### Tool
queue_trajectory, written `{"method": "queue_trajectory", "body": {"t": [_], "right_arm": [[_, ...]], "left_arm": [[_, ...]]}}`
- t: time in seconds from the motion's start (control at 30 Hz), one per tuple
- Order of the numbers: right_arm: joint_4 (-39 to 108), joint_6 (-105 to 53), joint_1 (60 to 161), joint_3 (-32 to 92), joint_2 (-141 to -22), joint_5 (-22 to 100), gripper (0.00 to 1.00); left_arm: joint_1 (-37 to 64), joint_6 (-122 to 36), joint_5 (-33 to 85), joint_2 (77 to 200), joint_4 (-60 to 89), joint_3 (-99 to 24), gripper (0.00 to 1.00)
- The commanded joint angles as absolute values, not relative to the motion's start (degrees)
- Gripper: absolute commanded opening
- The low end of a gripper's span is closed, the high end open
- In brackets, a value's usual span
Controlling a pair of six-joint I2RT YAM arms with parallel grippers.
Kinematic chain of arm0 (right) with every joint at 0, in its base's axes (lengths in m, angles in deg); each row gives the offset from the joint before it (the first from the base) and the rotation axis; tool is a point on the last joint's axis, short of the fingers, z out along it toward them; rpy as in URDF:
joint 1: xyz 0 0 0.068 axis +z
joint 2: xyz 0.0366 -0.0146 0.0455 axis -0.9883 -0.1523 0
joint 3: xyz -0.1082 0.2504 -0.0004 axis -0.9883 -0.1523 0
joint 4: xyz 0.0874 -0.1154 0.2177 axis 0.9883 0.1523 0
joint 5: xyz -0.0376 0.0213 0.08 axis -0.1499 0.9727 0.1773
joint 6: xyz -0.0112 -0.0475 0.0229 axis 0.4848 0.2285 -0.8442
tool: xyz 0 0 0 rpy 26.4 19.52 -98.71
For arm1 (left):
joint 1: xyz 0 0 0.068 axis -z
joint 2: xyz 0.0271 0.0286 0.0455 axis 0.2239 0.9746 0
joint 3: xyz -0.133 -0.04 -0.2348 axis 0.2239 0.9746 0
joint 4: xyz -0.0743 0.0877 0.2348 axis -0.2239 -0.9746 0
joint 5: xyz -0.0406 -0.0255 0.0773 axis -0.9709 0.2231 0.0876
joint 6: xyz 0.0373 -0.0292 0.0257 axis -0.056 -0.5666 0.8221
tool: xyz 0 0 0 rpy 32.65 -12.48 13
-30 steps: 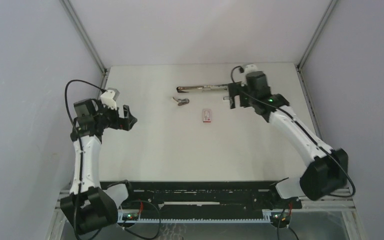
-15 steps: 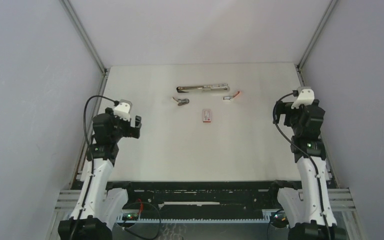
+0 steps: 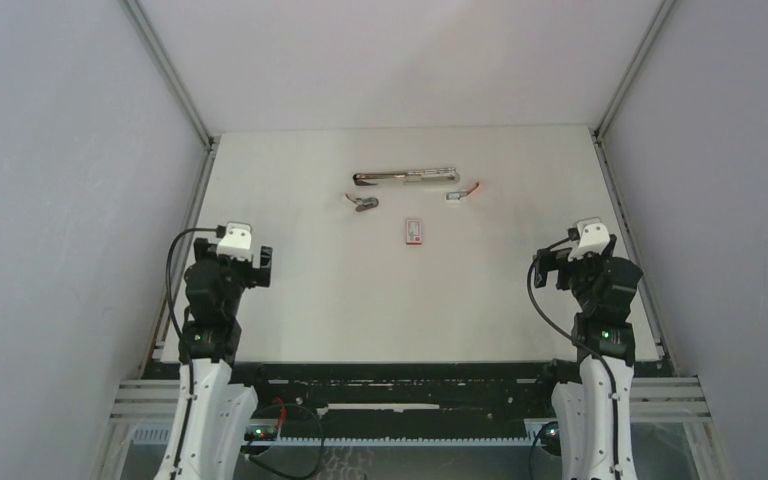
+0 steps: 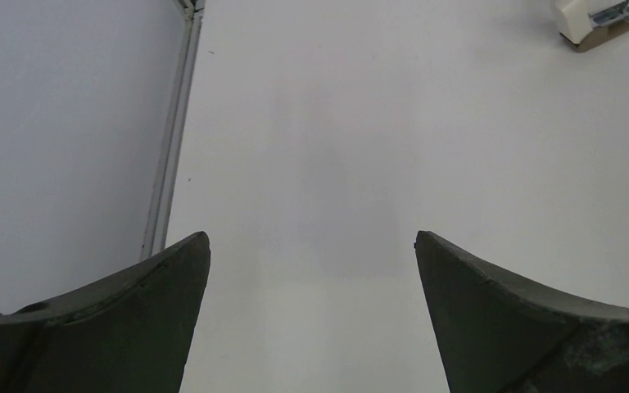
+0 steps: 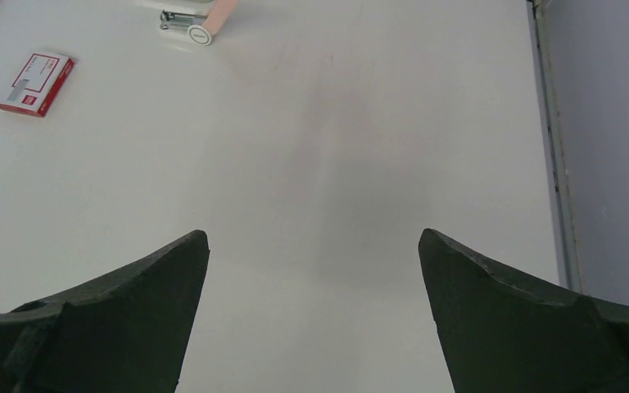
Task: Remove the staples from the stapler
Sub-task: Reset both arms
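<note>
Left claw [image 4: 311, 237], right claw [image 5: 313, 233]: both spread wide

The pale, matt worktop [image 3: 310, 300] carries four things, all on its far half, and the red-and-white little box [image 3: 414, 232] lies flat there, near the middle of its width. Beyond the box and a little to its left sits a small grey stapler [image 3: 363, 202], while beyond it and to its right sits a small stapler with a pinkish-orange handle [image 3: 463, 193]; both are near the box but apart from it. Farther back than either, directly beyond the box, a long slim silver-and-dark tool [image 3: 405, 177] lies crosswise on the worktop.
</note>
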State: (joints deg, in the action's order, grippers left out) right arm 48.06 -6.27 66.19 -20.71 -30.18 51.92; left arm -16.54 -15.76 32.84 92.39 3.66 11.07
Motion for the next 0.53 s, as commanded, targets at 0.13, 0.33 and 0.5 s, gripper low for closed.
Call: {"method": "queue_trajectory", "body": {"t": [0.13,0.33,0.5], "right_arm": [[46.34,-7.60,65.77,-22.28,-27.22,56.38,1.00],[47.65,-8.41,65.77,-22.28,-26.74,57.53,1.00],[48.03,-8.32,65.77,-22.01,-26.21,56.64,1.00]], "left_arm": [[-16.31,-16.38,36.79,87.66,5.33,14.22,1.00],[-16.35,-17.30,38.49,88.51,6.54,14.68,1.00],[-16.30,-18.25,39.46,88.86,6.69,14.45,1.00]]}}
